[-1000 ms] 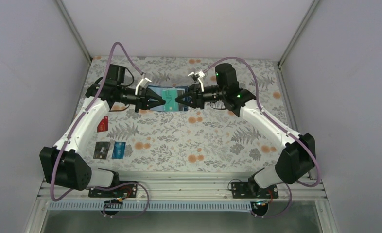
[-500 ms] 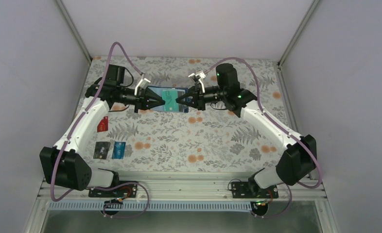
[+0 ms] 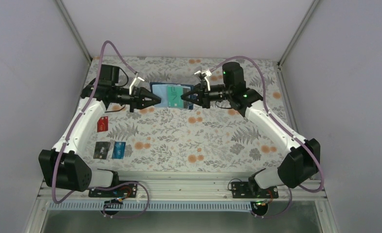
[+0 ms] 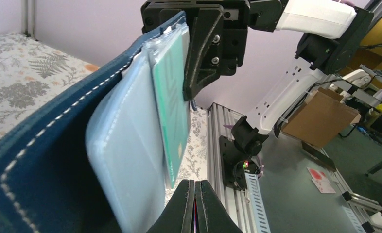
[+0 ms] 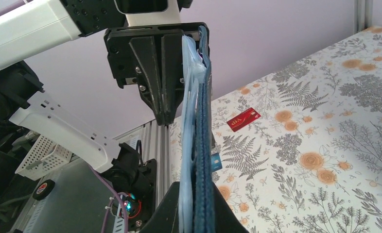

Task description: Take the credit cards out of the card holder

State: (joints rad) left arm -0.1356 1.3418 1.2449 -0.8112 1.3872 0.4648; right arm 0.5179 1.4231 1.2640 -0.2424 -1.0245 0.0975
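The navy card holder [image 3: 161, 95] hangs open above the far middle of the table, with my right gripper [image 3: 186, 97] shut on its right edge. A teal credit card [image 3: 173, 94] sits in its light blue pockets; the left wrist view shows this card [image 4: 172, 97] sticking out of a pocket [image 4: 126, 160]. In the right wrist view the holder [image 5: 202, 145] stands edge-on between my fingers. My left gripper [image 3: 153, 100] is shut beside the holder's left part, with nothing visible between its fingers [image 4: 183, 204]. Three more credit cards lie on the table: red [image 3: 102, 124], black [image 3: 101, 149], blue [image 3: 118, 150].
The flowered table cloth [image 3: 203, 141] covers the whole table. Grey walls stand close on the left, back and right. An aluminium rail [image 3: 179, 187] with both arm bases runs along the near edge.
My left gripper has drawn back slightly to the left, along the holder. My right gripper has closed on the holder's right edge and carried it slightly back and to the right.
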